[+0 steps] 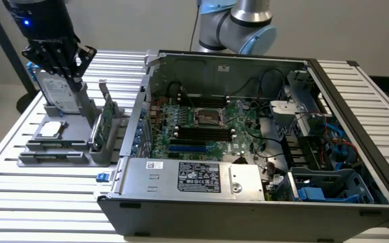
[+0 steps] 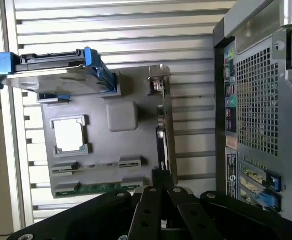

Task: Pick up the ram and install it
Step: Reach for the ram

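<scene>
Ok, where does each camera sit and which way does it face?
Exterior view: raised, off the arm, looking down at the open black computer case and grey plastic parts holder; shows the silver-blue arm joint and black gripper.
Wrist view: on the wrist, looking down past the shut gripper onto the holder, where the thin green ram sits.
Shared: holder, square silver processor, case.

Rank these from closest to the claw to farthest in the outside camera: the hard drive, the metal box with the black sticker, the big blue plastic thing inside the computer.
1. Hard drive: standing on the grey holder, just under the claw.
2. Metal box: along the computer's front edge.
3. Blue plastic thing: computer's corner, on the exterior view's right.
</scene>
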You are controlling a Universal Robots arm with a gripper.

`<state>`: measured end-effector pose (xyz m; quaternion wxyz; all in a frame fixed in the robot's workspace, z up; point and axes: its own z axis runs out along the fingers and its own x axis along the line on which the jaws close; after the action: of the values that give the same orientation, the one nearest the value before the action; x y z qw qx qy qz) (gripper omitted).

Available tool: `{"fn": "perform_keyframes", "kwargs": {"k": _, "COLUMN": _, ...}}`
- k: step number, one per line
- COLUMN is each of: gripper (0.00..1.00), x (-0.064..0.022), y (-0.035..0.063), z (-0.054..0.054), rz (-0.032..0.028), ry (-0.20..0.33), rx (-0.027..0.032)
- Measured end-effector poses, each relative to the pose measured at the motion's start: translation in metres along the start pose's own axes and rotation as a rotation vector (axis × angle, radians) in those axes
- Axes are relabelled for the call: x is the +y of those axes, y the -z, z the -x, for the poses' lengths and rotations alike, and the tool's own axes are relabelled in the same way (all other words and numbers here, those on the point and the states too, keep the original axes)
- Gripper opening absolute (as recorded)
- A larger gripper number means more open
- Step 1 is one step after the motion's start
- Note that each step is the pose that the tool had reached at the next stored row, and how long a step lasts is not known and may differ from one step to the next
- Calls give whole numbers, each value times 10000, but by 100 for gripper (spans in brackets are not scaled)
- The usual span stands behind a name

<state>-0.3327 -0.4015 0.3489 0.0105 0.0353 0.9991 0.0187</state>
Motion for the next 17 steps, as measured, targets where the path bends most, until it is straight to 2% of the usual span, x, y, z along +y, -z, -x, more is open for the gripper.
{"fn": "perform_keyframes", "kwargs": {"k": 7, "gripper": 11, "x": -26, "y": -79, "z": -318, "rz": -46, "ry": 1, "rx": -4}}
{"fn": "perform_keyframes", "kwargs": {"k": 17, "gripper": 11, "x": -62, "y": -176, "z": -773, "rz": -146, "ry": 2, "rx": -10}}
